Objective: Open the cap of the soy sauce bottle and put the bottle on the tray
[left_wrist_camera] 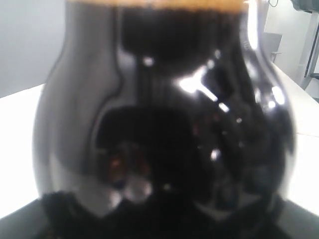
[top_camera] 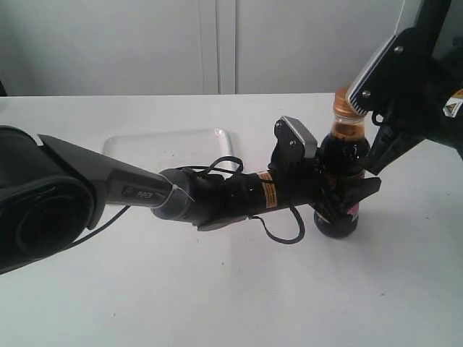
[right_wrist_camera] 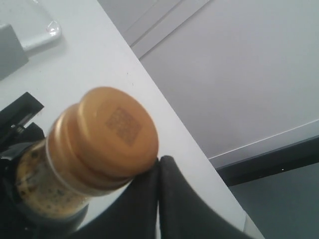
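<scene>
The soy sauce bottle [top_camera: 343, 148] stands upright on the white table at the right, full of dark liquid, and its dark body [left_wrist_camera: 164, 124] fills the left wrist view. My left gripper [top_camera: 346, 199] reaches in from the left and is shut on the bottle's lower body, one finger on each side. The copper-orange cap [top_camera: 344, 103] sits closed on the neck. In the right wrist view the cap [right_wrist_camera: 114, 129] shows from above. My right gripper [right_wrist_camera: 159, 160] is shut, its two fingers pressed together, and their tips touch the cap's rim. The tray [top_camera: 145, 144] lies behind the left arm.
The left arm stretches across the middle of the table [top_camera: 217, 289], with a loose black cable [top_camera: 282, 235] hanging under its wrist. The right arm [top_camera: 427, 72] comes down from the upper right. The tray's corner [right_wrist_camera: 47, 32] shows in the right wrist view.
</scene>
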`<action>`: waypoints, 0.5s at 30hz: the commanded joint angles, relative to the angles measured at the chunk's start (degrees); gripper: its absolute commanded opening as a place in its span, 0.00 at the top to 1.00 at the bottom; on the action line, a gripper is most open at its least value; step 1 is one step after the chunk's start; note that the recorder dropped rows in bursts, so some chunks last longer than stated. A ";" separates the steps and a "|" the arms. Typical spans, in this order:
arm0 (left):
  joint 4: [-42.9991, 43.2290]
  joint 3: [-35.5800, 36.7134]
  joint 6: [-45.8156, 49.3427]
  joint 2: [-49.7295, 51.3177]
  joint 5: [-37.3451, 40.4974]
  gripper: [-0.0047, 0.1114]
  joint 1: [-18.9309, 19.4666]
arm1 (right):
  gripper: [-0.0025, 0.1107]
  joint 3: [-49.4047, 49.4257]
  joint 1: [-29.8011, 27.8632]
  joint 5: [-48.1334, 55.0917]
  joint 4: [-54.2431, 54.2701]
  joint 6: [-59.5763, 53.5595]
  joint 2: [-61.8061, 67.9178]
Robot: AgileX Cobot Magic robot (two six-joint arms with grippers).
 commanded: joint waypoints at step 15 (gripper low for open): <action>3.30 -0.18 0.33 -0.61 5.05 0.96 -0.76 | 0.98 -14.94 1.12 9.74 0.09 7.75 -6.16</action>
